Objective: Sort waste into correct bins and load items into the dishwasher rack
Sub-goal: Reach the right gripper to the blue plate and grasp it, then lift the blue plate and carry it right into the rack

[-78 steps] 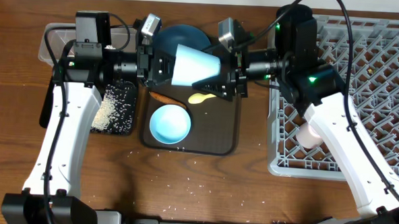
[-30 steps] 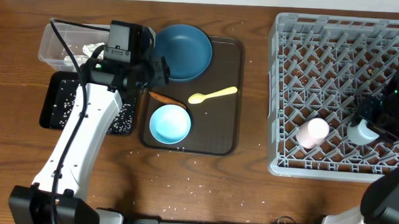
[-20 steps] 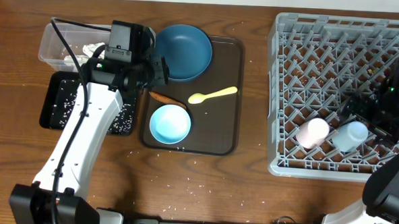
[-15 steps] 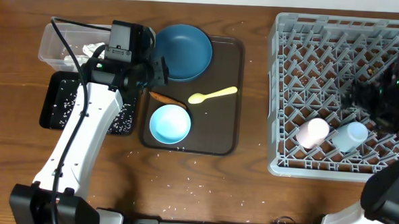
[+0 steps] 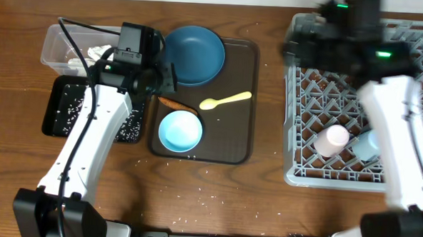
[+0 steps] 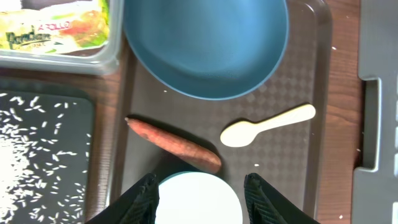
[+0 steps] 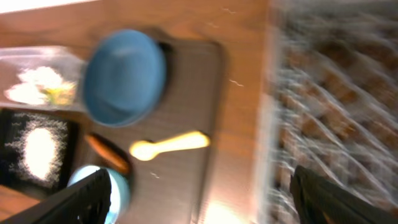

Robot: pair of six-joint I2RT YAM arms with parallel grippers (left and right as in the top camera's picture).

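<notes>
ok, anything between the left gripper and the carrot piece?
Nothing visible. The left gripper hangs open over the light blue bowl, and the carrot piece lies uncovered on the brown tray just ahead of it. The bowl's rim sits close to the carrot's near end, which may crowd a finger.

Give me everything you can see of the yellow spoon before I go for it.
The pale yellow spoon is one piece and looks like plastic, with an oval bowl and a short flat handle that widens at its end. It lies flat and diagonal on the brown tray, between the dark blue plate and the light blue bowl. Its bowl end sits near the carrot piece without touching it. Only the tray touches it.
</notes>
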